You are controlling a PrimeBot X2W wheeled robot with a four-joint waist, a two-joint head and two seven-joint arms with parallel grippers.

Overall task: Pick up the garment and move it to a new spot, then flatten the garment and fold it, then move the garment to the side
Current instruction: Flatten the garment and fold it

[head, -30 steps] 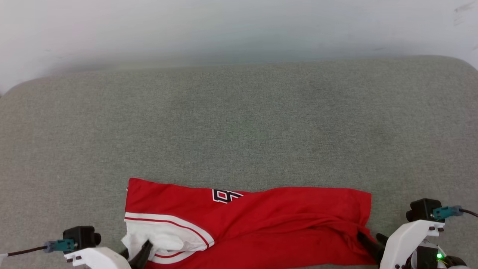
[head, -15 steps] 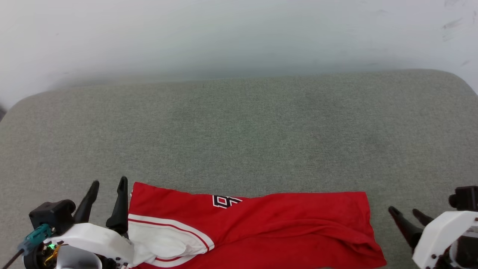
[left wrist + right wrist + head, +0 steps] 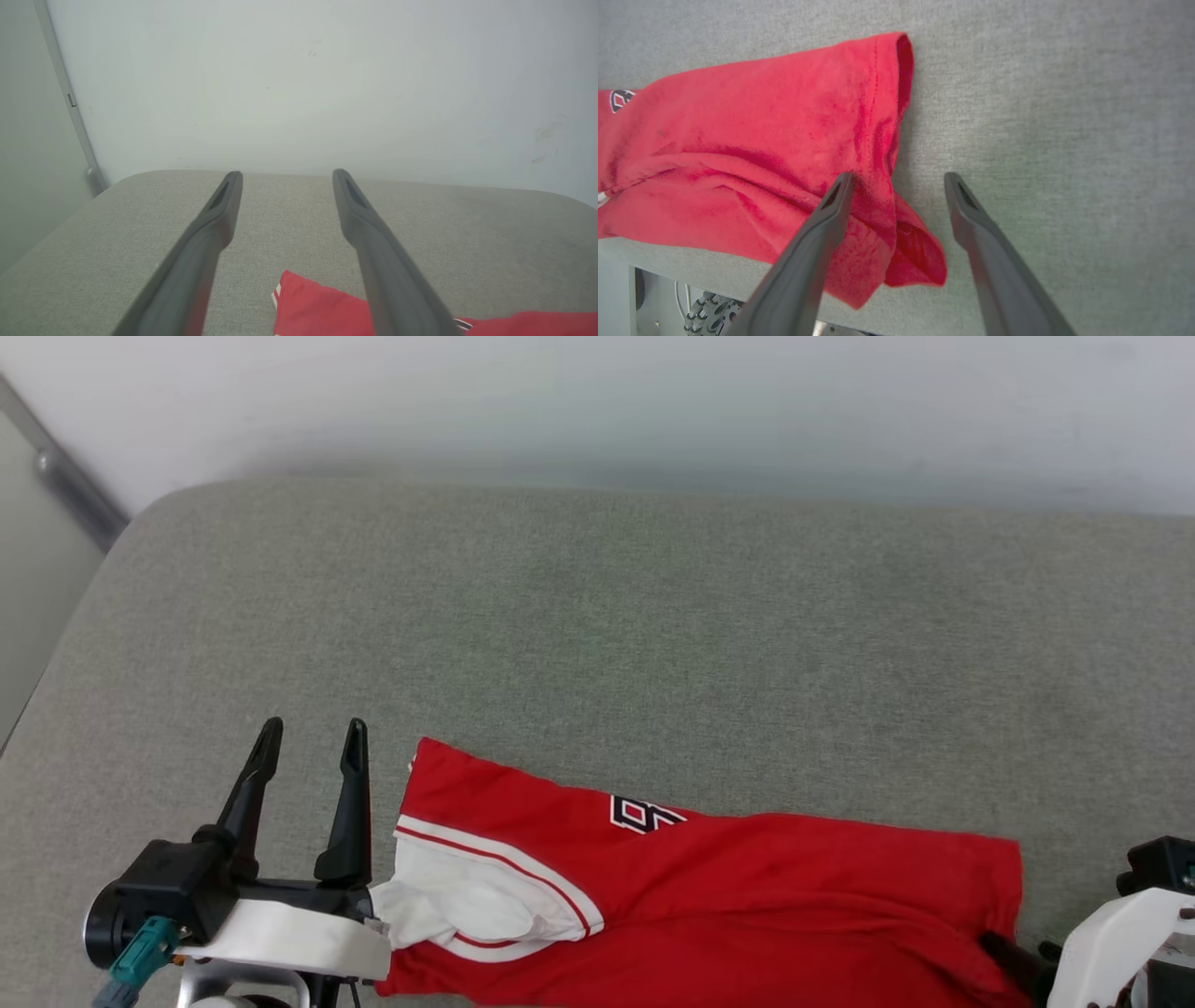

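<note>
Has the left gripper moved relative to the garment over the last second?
Yes. The left gripper came off the white panel of the garment and now stands open beyond its left edge.

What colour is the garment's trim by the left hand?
White trim with a thin red stripe; clearest in the head view.

Grey woven pad [image 3: 653,616], far corners rounded, set against pale wall [image 3: 597,401]. Red jersey [image 3: 747,896] lies folded lengthwise along the near edge, right corner lying just short of it.
</note>
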